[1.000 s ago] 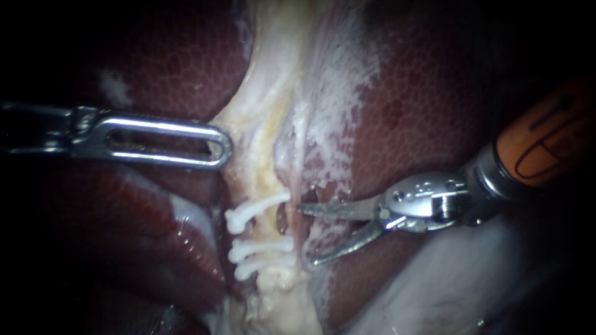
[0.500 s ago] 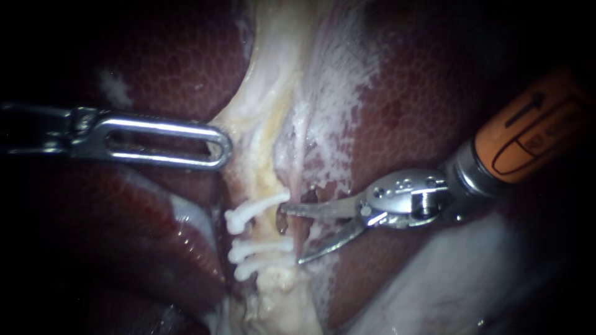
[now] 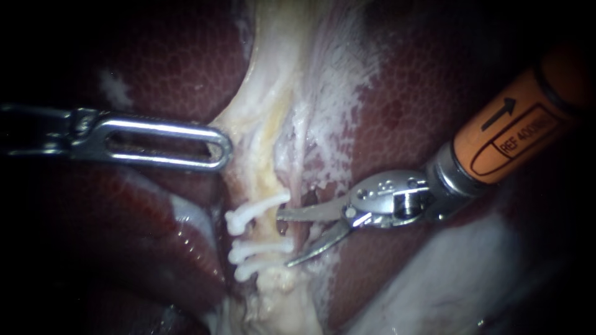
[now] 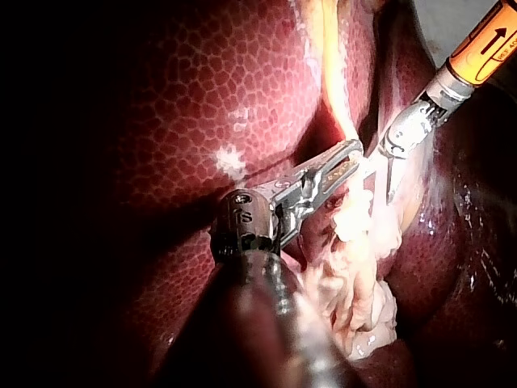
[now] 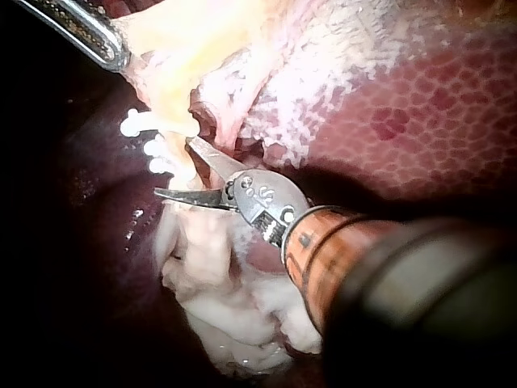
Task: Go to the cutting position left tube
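Endoscope view: the left instrument [image 3: 218, 149], a silver shaft ending in a slotted metal claw, has that claw pressed together on the edge of the pale yellow-white tissue band [image 3: 267, 93] that runs across the dark red, mottled liver [image 3: 422, 93]. The right instrument [image 3: 283, 239], orange-sleeved with a steel wrist, ends in a claw of two thin curved blades – spread wide and holding nothing. The left tube [image 3: 268, 231], a pale strand carrying three white plastic clips [image 3: 257, 249], lies at the blade tips. One clip sits just beside the upper blade, the other two beside the lower blade, and the bare stretch of tube between them faces the gap.

Left wrist view: the left instrument [image 4: 354, 155] pinches the pale band at its claw tip; just ahead of it hang the right instrument's parted blades.

Right wrist view: the right instrument [image 5: 173, 166] shows its blades apart – the white clips [image 5: 153, 147] right at their tips, with the left instrument's claw well beyond them.
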